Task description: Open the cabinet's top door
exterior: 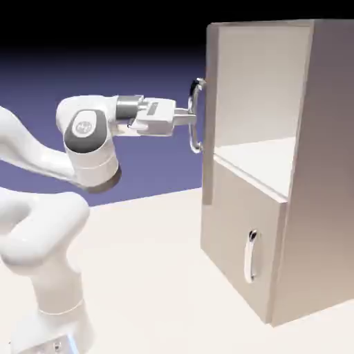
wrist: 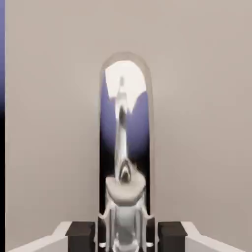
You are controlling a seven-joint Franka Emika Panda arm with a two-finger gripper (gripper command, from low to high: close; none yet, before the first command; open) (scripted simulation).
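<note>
Pinches the upright chrome handle [exterior: 191,100] with the gripper [exterior: 193,119], one fingertip on either side, probably so as to hook the bar without slipping sideways. Reaches level toward the bar at about its mid-height, likely to keep the pull even. Directly beyond the fingers, facing the palm, the top door [exterior: 209,173], turned well out from the cabinet [exterior: 325,173], with the upper compartment [exterior: 263,83] exposed behind it. Lower than the hand and farther on, the lower door [exterior: 238,207], closed, its smaller handle [exterior: 249,256] untouched. Seems nearly finished, judging by so wide a gap. Calls next for a little more arc along the hinge, or a release; might twist off the bar if drawn straight back.
</note>
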